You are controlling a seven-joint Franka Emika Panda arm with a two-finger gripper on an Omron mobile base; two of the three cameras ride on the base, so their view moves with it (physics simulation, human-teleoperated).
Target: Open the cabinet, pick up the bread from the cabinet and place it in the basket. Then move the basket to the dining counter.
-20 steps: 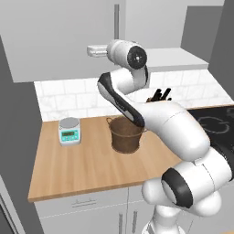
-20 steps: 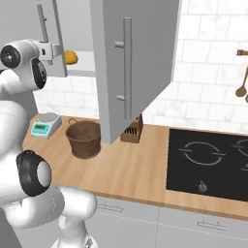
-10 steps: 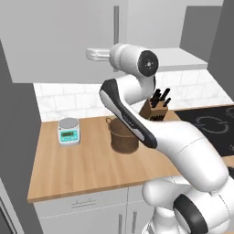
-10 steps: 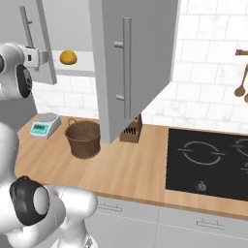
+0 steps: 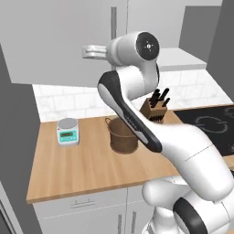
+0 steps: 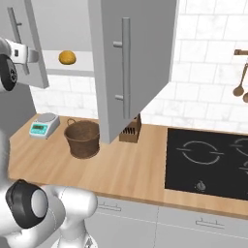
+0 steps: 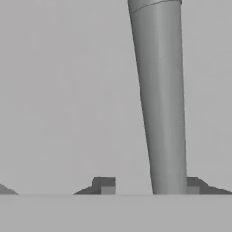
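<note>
Wooden worktop (image 6: 135,169) over low white cupboards (image 6: 145,225), backed by white wall tiles (image 6: 203,63).

Near to far:
- Black hob (image 6: 213,160): set into the right end of the worktop, reaching toward its front edge.
- Basket (image 6: 83,138): dark brown, woven, round, upright, mid-depth toward the left end of the worktop; in the left base view at (image 5: 122,136), partly behind the arm.
- Kitchen scale (image 6: 43,125): white with a teal display, near the left end of the worktop, apart from the basket.
- Knife block (image 5: 154,109): brown, black handles protruding, toward the back edge of the worktop, right of the basket.
- Cabinet (image 6: 131,68): light grey wall cupboard above the worktop; two doors swung open, each with a long silver bar handle.
- Bread (image 6: 67,57): golden-brown lump on the cabinet's shelf, between the two open doors.
- Gripper (image 7: 148,186): raised to the left door. In the hand view its handle bar (image 7: 161,99) stands between the two dark fingertips (image 7: 105,185), against the right tip; fingers partly spread, and whether they clamp the bar cannot be told.
- Wooden spoons (image 6: 240,80): hung on the tiles at far right.
</note>
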